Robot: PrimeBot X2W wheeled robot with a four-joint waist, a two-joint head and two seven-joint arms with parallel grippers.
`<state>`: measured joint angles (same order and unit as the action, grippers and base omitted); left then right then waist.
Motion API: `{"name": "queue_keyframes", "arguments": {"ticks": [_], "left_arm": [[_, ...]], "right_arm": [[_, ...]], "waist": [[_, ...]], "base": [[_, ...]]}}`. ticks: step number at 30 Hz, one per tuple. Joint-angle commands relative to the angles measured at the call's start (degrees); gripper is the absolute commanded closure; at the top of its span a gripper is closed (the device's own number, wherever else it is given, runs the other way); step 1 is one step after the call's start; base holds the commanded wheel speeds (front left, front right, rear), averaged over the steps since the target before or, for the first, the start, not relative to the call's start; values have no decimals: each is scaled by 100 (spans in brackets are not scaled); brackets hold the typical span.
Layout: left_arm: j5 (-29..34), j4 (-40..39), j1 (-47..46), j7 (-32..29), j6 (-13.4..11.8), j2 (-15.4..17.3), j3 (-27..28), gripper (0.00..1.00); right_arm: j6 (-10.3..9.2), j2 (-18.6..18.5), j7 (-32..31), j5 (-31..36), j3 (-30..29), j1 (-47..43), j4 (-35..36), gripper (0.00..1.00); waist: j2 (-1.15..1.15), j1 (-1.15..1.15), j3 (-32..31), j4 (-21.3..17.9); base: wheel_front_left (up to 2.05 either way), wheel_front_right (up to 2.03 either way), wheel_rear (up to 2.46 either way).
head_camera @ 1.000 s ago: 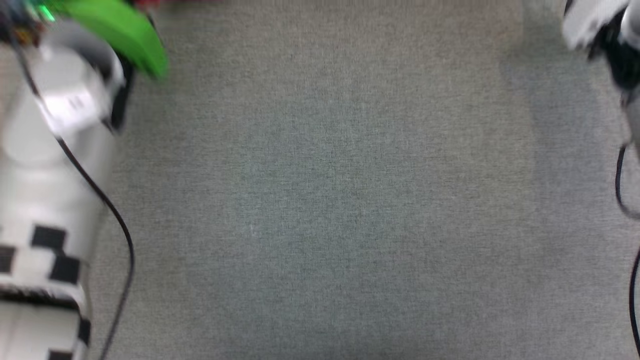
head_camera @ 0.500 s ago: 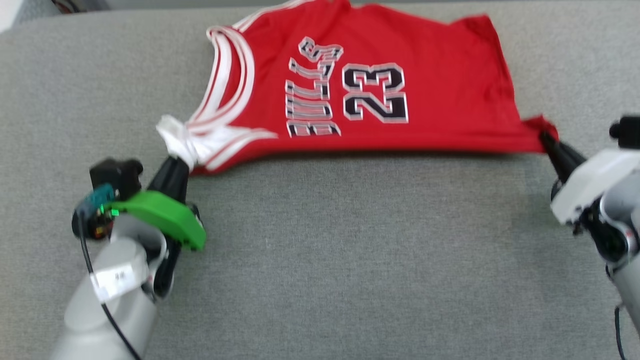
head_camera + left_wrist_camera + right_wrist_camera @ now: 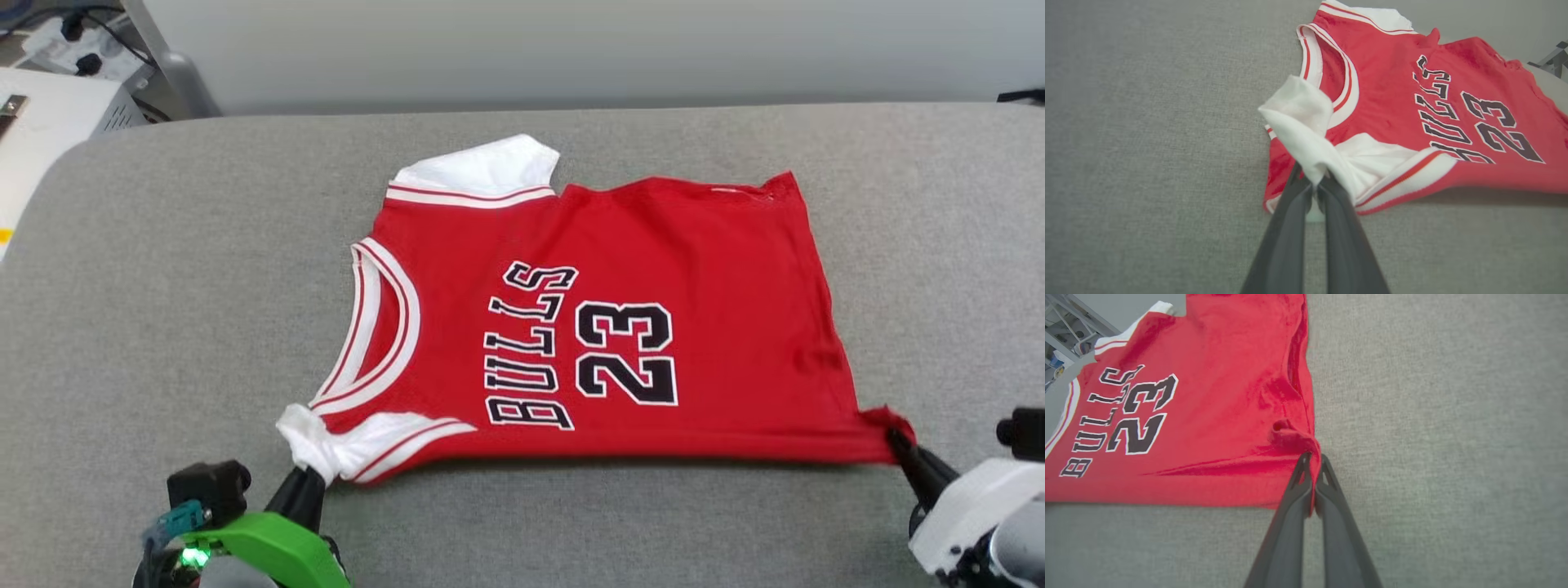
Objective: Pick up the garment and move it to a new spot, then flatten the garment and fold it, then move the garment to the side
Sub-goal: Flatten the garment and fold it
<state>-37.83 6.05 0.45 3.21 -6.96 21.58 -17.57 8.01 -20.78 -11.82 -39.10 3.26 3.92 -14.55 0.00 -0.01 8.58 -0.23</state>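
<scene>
Gripping the shirt (image 3: 653, 245) with both jaws clamped, sleeve (image 3: 1306, 118) left, hem (image 3: 1300, 437) right, I'd tug evenly; far edge seems flat.

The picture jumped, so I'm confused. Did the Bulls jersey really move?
Yes. The Bulls jersey slid toward the robot: half a second ago it overlapped the gray table's far edge, now bare table shows between them.

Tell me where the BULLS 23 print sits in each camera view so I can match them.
Head view: print at centre, letters running upward.
Left wrist view: print right of centre.
Right wrist view: print at middle left.
Shared landmark: the far white sleeve, beyond the print.
</scene>
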Motion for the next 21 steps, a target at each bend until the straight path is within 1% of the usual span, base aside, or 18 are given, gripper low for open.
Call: {"name": "queue_keyframes", "arguments": {"ticks": [1,6,9,12,15,21], "left_arm": [[-39,-188,254,-125,-156,166,83,100],[-112,-825,879,-529,-424,340,62,100],[-170,-1131,1186,-766,-555,430,44,100],[-187,-1333,1290,-843,-618,485,62,100],[-133,-1433,1187,-879,-581,528,9,100],[87,-1432,693,-897,-425,625,-121,100]], "right_arm": [[-53,70,-103,112,-246,-340,201,100],[-53,603,-507,393,-837,-1222,896,100],[-53,909,-827,560,-1027,-1632,1253,100],[-53,1086,-1017,723,-1136,-1831,1500,100],[-53,1140,-1094,881,-1115,-1832,1723,100],[-53,1014,-1025,1111,-951,-1501,2011,100]], "waist": [[0,1,-150,48],[0,1,-254,55],[0,1,-312,48],[0,1,-333,46],[0,1,-353,49],[0,1,-259,45]], "base": [[0,0,0],[0,0,0],[0,0,0],[0,0,0],[0,0,0],[0,0,0]]}}
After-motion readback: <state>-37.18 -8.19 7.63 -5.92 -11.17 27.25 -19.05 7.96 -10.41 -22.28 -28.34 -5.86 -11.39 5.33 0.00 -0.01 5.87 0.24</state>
